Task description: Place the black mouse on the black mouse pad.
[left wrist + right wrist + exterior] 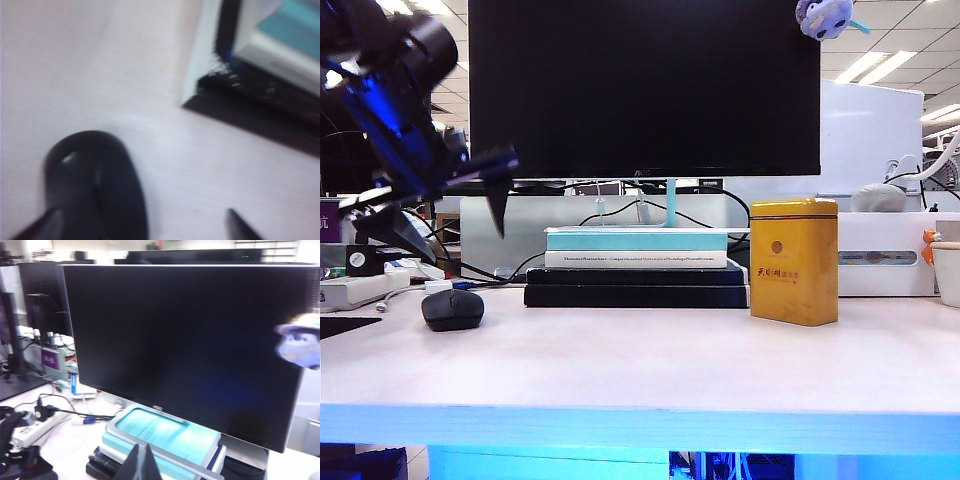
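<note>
Three cameras: one low at the table front, one on each wrist.

In the exterior view we look level across the white table [650,360] toward the monitor [644,88] and the book stack [636,258]. The left wrist view looks steeply down, very near and blurred, on the black mouse [95,187] and a corner of that stack. The right wrist view faces the same monitor [185,350] from higher, with the stack [165,437] below.

Pale desk [620,360], wood-grain top. On it: black mouse [452,309] at left, w/ corner of black mouse pad [342,326] just left of it at the edge; stack of black slabs + books [636,268] mid-back; yellow tin [794,260] right; white power strip [355,290] far left.
</note>
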`<state>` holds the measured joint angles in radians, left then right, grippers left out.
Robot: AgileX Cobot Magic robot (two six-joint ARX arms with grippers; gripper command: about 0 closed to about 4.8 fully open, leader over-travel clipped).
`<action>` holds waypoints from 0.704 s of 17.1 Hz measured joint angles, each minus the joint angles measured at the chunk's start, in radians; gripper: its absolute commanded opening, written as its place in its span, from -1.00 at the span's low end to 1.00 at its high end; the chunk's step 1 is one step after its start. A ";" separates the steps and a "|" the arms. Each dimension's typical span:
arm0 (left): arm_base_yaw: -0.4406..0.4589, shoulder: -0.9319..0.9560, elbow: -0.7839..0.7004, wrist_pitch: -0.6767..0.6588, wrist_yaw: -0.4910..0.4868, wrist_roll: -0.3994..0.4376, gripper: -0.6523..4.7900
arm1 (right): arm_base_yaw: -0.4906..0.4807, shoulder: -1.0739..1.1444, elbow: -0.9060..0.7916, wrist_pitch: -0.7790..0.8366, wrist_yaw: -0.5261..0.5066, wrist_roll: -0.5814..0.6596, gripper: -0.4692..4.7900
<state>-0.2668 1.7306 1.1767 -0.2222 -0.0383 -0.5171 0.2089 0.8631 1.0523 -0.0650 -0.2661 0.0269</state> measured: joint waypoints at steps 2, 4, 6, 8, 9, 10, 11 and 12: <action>0.001 0.021 0.000 -0.004 -0.010 -0.011 1.00 | 0.003 0.001 0.000 0.000 0.003 0.000 -0.83; -0.003 0.032 0.000 -0.006 -0.024 -0.015 1.00 | 0.003 0.001 0.000 0.000 0.003 0.000 -0.83; -0.005 0.050 0.001 -0.006 -0.045 -0.015 1.00 | 0.003 0.003 0.000 -0.001 -0.067 0.000 -0.83; -0.004 0.058 0.001 -0.007 -0.046 -0.016 1.00 | 0.003 0.003 0.000 -0.048 -0.203 -0.017 -0.83; -0.005 0.061 0.002 -0.005 -0.047 -0.016 1.00 | 0.003 0.002 0.000 -0.116 -0.268 -0.056 -0.83; -0.004 0.071 0.002 -0.005 -0.052 -0.016 1.00 | 0.004 0.002 0.000 -0.172 -0.288 -0.074 -0.83; -0.004 0.075 0.002 -0.006 -0.056 -0.017 1.00 | 0.004 0.003 0.000 -0.203 -0.289 -0.077 -0.83; -0.004 0.079 0.002 -0.005 -0.064 -0.024 1.00 | 0.004 0.004 0.000 -0.233 -0.288 -0.079 -0.83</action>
<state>-0.2710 1.8091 1.1790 -0.2272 -0.1028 -0.5407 0.2131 0.8669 1.0527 -0.2981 -0.5545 -0.0517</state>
